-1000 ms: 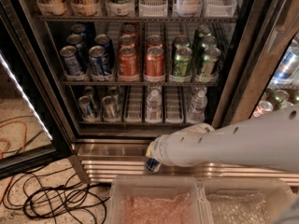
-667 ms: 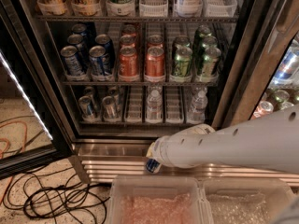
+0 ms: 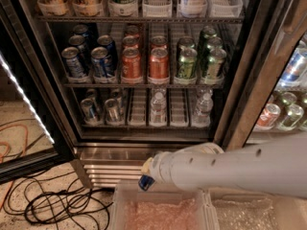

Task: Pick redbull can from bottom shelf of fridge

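Observation:
The fridge (image 3: pixel 240 80) stands open in the camera view. On its bottom shelf (image 3: pixel 139 124) two slim blue-and-silver redbull cans stand at the left front, one (image 3: pixel 89 110) beside the other (image 3: pixel 112 110), with more behind them. My white arm reaches in from the right, low in the view. Its gripper end (image 3: pixel 145 178) is in front of the ribbed steel base (image 3: pixel 108 164), below the shelf and to the right of the cans, well apart from them.
Two clear water bottles (image 3: pixel 158 107) (image 3: pixel 203 108) stand on the same shelf further right. The rack above holds dark-blue, orange and green cans (image 3: pixel 158 63). The open door's light strip (image 3: pixel 24 97) is at left. Black cables (image 3: pixel 53 205) lie on the floor. A plastic bin (image 3: pixel 163 210) sits below my arm.

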Action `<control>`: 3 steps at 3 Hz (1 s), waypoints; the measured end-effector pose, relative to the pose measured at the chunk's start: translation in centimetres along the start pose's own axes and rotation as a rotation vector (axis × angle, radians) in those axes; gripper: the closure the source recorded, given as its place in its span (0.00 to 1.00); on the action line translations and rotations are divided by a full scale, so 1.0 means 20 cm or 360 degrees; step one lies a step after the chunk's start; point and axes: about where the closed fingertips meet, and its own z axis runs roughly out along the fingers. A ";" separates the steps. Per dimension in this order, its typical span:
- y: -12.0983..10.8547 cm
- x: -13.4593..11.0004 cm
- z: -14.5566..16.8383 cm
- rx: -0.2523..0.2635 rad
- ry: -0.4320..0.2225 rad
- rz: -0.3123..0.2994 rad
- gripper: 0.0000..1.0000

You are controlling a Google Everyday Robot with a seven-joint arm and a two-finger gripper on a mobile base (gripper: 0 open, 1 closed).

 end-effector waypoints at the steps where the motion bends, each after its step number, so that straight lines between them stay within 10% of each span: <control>1: 0.00 0.34 -0.02 -0.0031 0.0202 0.0135 1.00; 2: -0.19 0.64 -0.02 0.0012 0.0482 0.0203 1.00; 3: -0.13 0.79 0.04 -0.0065 0.0663 0.0195 1.00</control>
